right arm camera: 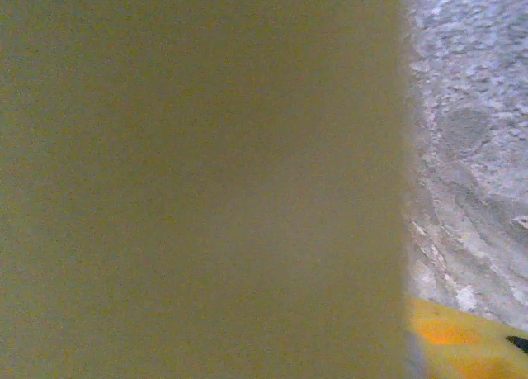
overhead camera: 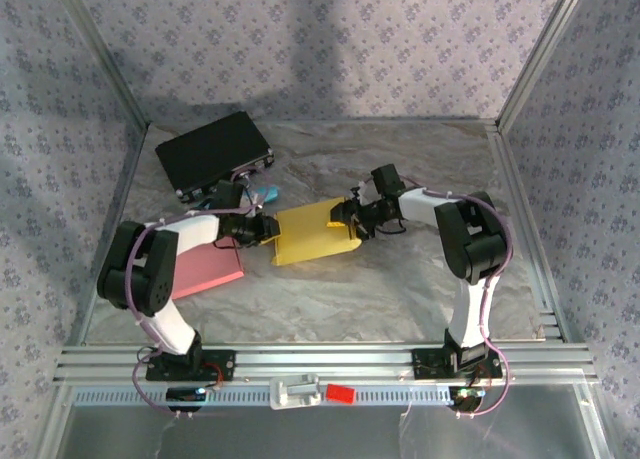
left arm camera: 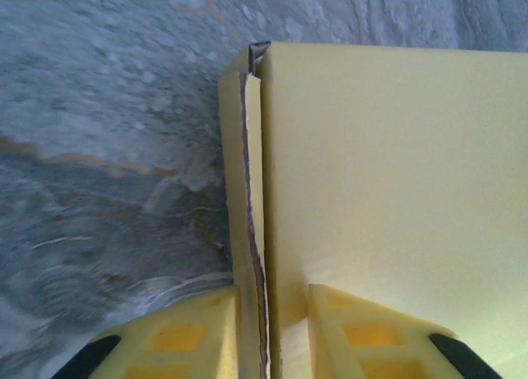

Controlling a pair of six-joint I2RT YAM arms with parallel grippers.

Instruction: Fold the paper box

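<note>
The yellow paper box (overhead camera: 312, 234) is laid on the surface (overhead camera: 400, 299) between both end effectors. Its upright wall edge is enclosed by the narrowly set left end effector (left arm camera: 272, 290); whether it is gripped cannot be told. The right end effector (overhead camera: 350, 219) is placed at the opposite side of the box, and it is partly open.

A pale yellow cardboard box (left arm camera: 396, 172) takes up the right side, its broad smooth panel facing up. Along the panel's left edge a narrow yellow side flap (left arm camera: 231, 164) stands folded up against it, with a raw brown cut edge running down the seam between them. At the bottom, the left tool (left arm camera: 274, 290) straddles that seam. Its two yellow plastic fingers (left arm camera: 181, 338) sit one on either side of the flap, with a narrow gap between them. Whether they press on the card is hard to tell. To the left lies the grey marbled desk (left arm camera: 115, 106), slightly blurred.
</note>
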